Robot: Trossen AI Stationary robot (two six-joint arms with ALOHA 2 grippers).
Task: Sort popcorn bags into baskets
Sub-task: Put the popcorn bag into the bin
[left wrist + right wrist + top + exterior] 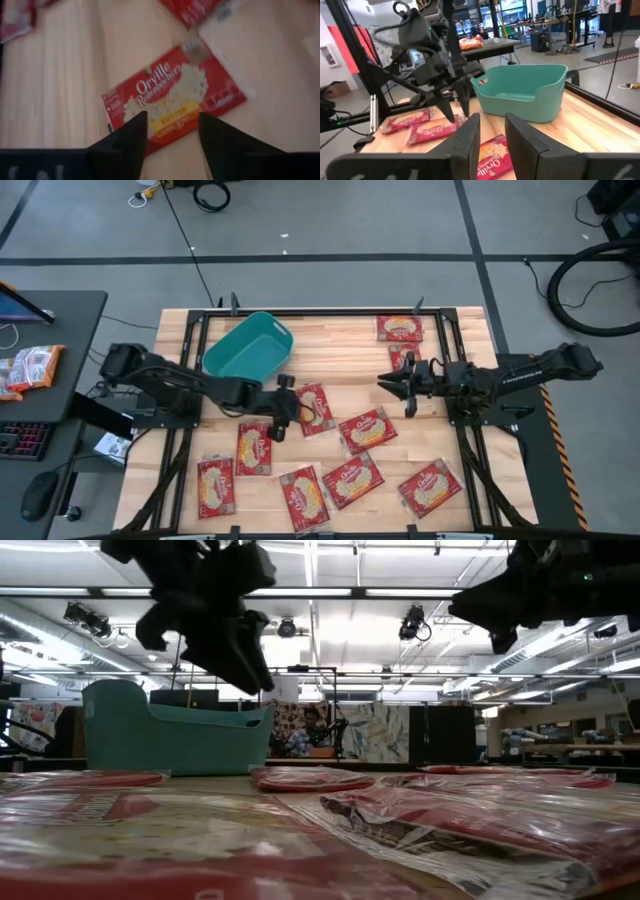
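Several red popcorn bags with cream labels lie flat on the wooden table, two near the far edge [400,328] and the others across the middle and near side [352,478]. The teal basket [248,347] stands at the far left; it also shows in the right wrist view [525,92]. My left gripper [284,420] hangs open above one bag [175,95], fingers pointing down and clear of the table in the low view [250,665]. My right gripper [385,380] is open and raised over mid-table, right of centre, its fingers [470,137] level and pointing toward the basket.
A desk with a keyboard, a mouse and more packets [30,368] stands left of the table. Black frame rails [330,311] run along the table's edges. Bare wood [340,360] lies between the basket and my right gripper.
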